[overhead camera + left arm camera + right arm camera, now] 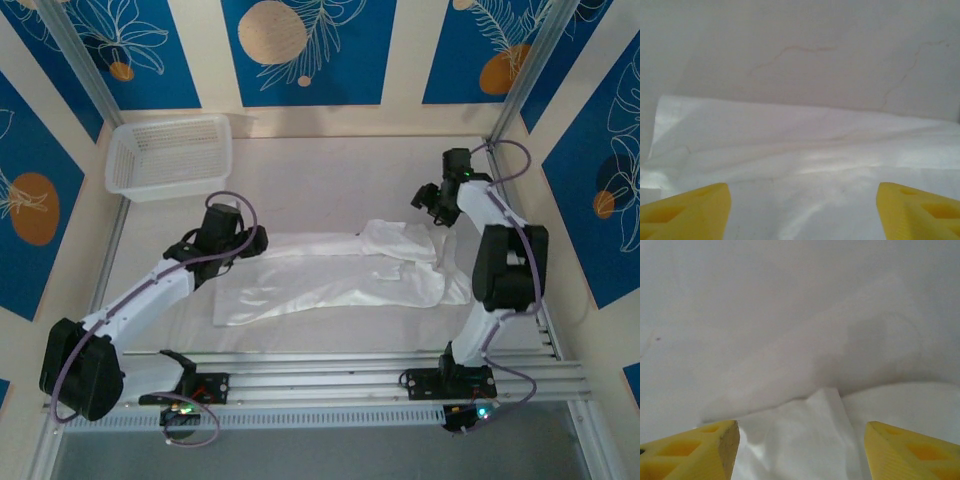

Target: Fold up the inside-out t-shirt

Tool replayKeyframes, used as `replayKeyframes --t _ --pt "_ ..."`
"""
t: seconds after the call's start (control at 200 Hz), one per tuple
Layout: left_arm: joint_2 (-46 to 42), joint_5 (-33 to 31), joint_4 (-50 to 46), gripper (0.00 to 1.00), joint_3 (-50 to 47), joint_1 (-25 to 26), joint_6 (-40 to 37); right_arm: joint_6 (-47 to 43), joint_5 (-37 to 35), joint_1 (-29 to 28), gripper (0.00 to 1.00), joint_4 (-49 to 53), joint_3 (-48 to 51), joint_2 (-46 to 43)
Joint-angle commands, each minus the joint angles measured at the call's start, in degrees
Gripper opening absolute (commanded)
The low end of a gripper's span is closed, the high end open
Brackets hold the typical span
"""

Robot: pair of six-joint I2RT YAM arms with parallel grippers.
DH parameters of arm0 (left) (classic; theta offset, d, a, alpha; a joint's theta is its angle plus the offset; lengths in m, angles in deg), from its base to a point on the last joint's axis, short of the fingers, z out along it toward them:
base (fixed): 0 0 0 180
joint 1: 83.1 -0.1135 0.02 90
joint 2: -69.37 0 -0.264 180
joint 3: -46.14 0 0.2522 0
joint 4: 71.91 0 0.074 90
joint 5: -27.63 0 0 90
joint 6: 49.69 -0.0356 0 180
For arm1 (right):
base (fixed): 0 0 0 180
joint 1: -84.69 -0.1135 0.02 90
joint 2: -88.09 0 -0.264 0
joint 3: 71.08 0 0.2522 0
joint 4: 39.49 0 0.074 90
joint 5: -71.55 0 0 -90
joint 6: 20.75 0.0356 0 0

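the inside-out t-shirt [330, 275] lies flat on the bench [320, 180] as a long, narrow band stretched from one tool to the other. judging by that shape, a lengthwise fold is already in place and the work sits between grasps.

the left tool [250, 240] hangs just over the band's far-left corner. in its wrist view the left tool [802, 200] has its jaws spread wide with nothing between them, and the shirt [800, 150] lies under and ahead of the tips. the right tool [430, 200] stands at the opposite, bunched end. in its own view the right tool [800, 440] is also spread and empty, with a peaked corner of the shirt [810, 430] just ahead of the tips and bare bench [765, 315] beyond.

the next move likely calls for each tool to drop onto an end or corner, and pinch all layers together, and for the right one to straighten the bunched end.

the cloth is thin, soft and satiny white, with shallow creases and a straight folded edge by the left tool, and it is lumpier and more crumpled by the right one. it is barely distinct from the pale bench. the fingers [690, 210] are hard yellow wedges with hollow cells. a white plastic mesh basket [170, 190] sits well beyond the left tool.
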Motion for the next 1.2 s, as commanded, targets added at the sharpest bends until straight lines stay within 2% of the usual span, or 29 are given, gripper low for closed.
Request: replayKeyframes --t 0.0,0.075,0.155,0.28,0.37,0.575,0.685,0.795,0.83,0.9,0.935,0.995,1.055,1.2 --pt "0.4 -2.4 -1.2 0.77 -0.7 0.6 -0.2 -1.1 -1.7 -0.8 0.67 5.3 -3.1 5.1" --pt "0.4 -2.4 -1.4 0.77 -0.7 0.6 -0.3 -1.2 -0.2 -0.9 0.65 5.2 -3.6 6.8" --pt "0.4 -2.7 -1.8 0.77 -0.3 0.8 -0.2 -1.3 1.5 -1.0 0.56 5.3 -3.6 7.0" --pt "0.6 -3.7 -2.3 0.77 0.4 0.8 0.0 -0.8 1.2 -1.3 0.21 5.2 -2.4 4.1" --pt "1.1 -3.8 -2.7 0.76 0.9 0.8 0.2 -0.6 0.8 -1.3 0.00 5.1 -0.9 0.7" --pt "2.0 -4.4 -2.7 0.76 0.9 0.8 0.7 2.0 3.0 -1.0 0.00 1.3 9.0 -12.9" --pt "2.4 -4.3 -2.6 0.76 1.2 0.8 0.9 6.6 4.1 -1.7 0.00 -4.5 22.5 -28.1" --pt "2.7 -4.1 -1.5 0.76 1.2 0.8 0.6 15.0 -2.2 -3.9 0.00 -7.7 40.2 -47.1" --pt "3.0 -4.2 -1.7 0.76 1.5 0.8 0.6 17.4 -4.3 -3.4 0.08 -6.8 44.6 -53.4" --pt "3.5 -4.5 -1.7 0.75 1.7 0.9 0.4 17.5 -3.1 -2.1 0.52 -9.1 51.0 -64.4" --pt "3.8 -4.5 -1.5 0.75 1.8 0.9 0.2 16.9 -1.9 -1.5 0.63 -10.1 52.3 -67.9" --pt "4.4 -4.3 -1.5 0.75 2.1 0.9 0.0 15.4 -1.3 -0.9 0.67 -9.3 50.2 -69.6" --pt "4.5 -3.9 -1.8 0.75 2.4 0.9 0.0 12.7 -0.4 -1.2 0.68 -9.8 46.1 -66.2" --pt "3.4 -1.6 0.1 0.75 1.2 1.6 -0.3 6.5 4.5 -5.1 0.69 -9.2 33.6 -44.5"
